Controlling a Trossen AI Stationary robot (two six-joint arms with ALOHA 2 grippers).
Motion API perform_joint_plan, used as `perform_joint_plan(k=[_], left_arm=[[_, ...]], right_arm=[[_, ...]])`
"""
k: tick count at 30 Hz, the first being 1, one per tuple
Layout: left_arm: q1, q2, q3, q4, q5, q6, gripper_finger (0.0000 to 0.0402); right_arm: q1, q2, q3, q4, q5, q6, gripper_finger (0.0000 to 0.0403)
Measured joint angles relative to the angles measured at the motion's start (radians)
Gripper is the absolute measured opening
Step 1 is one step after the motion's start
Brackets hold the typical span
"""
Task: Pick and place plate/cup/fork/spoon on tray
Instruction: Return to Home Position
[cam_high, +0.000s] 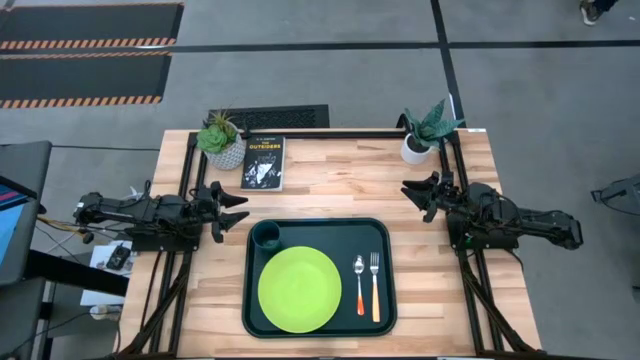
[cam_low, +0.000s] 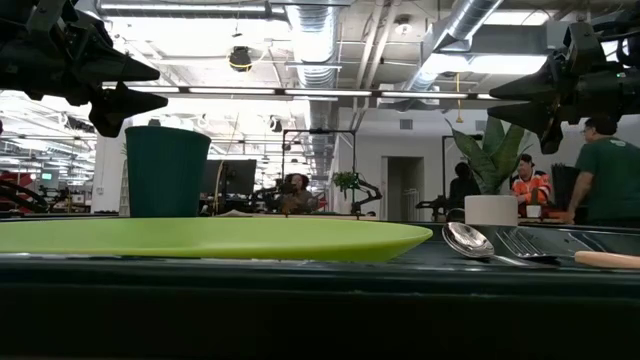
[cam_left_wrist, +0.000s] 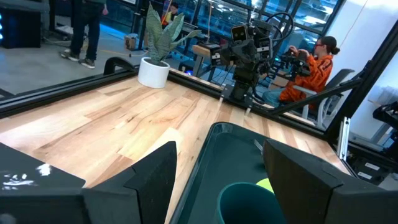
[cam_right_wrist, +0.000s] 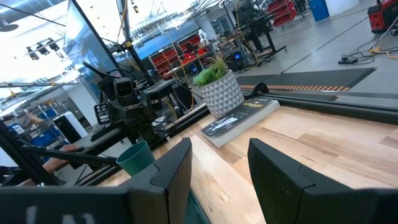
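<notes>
Hovering over the left edge of the table (cam_high: 330, 185), the left gripper (cam_high: 238, 209) is empty with its fingers partly open, and the right gripper (cam_high: 418, 197) hovers over the right edge, also empty and partly open. The tray (cam_high: 330, 232) lies between them, against the table edge away from the book (cam_high: 263, 163). On the tray, the cup (cam_high: 266, 236) stands upright in the corner nearest the left gripper, the plate (cam_high: 299, 289) lies flat just beside it, and the spoon (cam_high: 360, 285) and fork (cam_high: 375, 285) lie parallel along the right rim, the fork outermost.
</notes>
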Motion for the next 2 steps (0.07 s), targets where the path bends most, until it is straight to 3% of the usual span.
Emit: perform_joint_plan(k=[2], left_arm=[[0.0, 0.0, 0.0, 0.0, 0.0, 0.0, 0.0229]], right_arm=[[0.0, 0.0, 0.0, 0.0, 0.0, 0.0, 0.018]])
